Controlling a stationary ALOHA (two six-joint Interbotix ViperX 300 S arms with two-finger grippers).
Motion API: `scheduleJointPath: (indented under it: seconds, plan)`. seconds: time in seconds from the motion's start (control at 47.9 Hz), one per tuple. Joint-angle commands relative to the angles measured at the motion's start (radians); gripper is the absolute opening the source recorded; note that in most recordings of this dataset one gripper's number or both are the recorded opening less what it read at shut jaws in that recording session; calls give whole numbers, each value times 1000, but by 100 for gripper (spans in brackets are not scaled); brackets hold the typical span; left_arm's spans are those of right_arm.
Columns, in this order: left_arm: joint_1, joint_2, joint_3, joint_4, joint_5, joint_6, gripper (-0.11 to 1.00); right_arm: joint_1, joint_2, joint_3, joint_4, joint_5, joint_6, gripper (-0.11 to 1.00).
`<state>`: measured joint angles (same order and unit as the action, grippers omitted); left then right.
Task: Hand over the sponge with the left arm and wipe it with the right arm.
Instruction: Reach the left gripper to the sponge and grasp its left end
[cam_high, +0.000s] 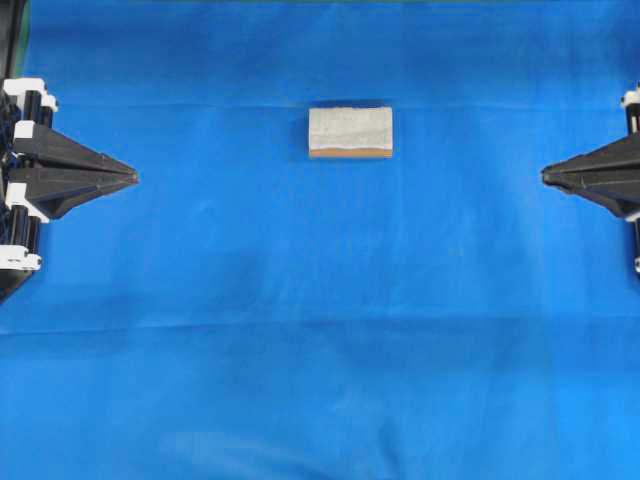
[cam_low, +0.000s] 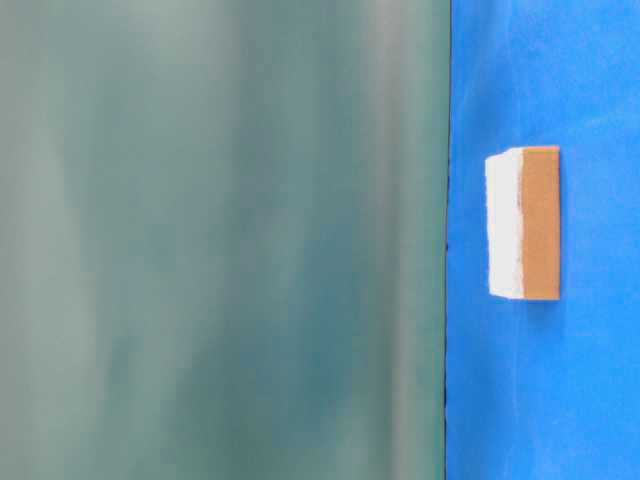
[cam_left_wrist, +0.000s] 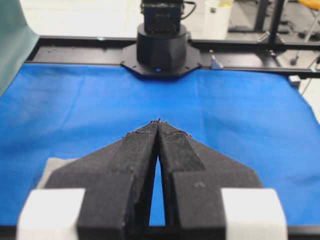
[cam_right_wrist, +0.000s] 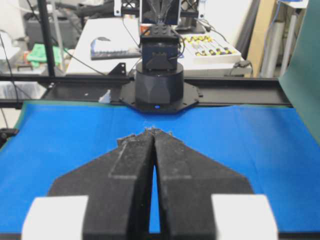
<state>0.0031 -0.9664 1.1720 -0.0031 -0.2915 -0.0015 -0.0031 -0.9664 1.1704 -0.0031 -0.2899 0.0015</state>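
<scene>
The counter (cam_high: 320, 380) is covered in a matt blue cloth with faint creases. The sponge (cam_high: 350, 130) has a rough, fibrous grey-white top and a smoother tan-orange layer below. The left gripper (cam_left_wrist: 158, 121) and the right gripper (cam_right_wrist: 153, 129) have matt black fingers with a grainy, foam-like face and frayed tips, backed by smooth white blocks.

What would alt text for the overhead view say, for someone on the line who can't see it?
A small sponge, grey-white on top with a tan-orange edge, lies alone on a blue cloth, just above centre. The left gripper at the left edge and the right gripper at the right edge point inward at each other, both shut, empty and well clear of the sponge.
</scene>
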Motion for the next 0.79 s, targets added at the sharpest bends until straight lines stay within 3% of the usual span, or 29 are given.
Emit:
scheduleJointPath:
  seconds: [0.0, 0.293, 0.585, 0.648, 0.773]
  plan:
    - [2, 6, -11, -20, -3, 17, 0, 2, 9, -18, 0, -2, -11, 0]
    - [89, 71, -11, -20, -52, 31, 0, 0, 40, -46, -3, 72, -11, 0]
    - [207, 287, -35, -18, -129, 32, 2, -14, 52, -43, -3, 74, -9, 0]
    - [224, 351, -57, -20, -129, 37, 13, -17, 54, -43, -2, 74, -9, 0]
    - [241, 477, -101, -20, -129, 77, 49, -20, 55, -40, -2, 74, -9, 0]
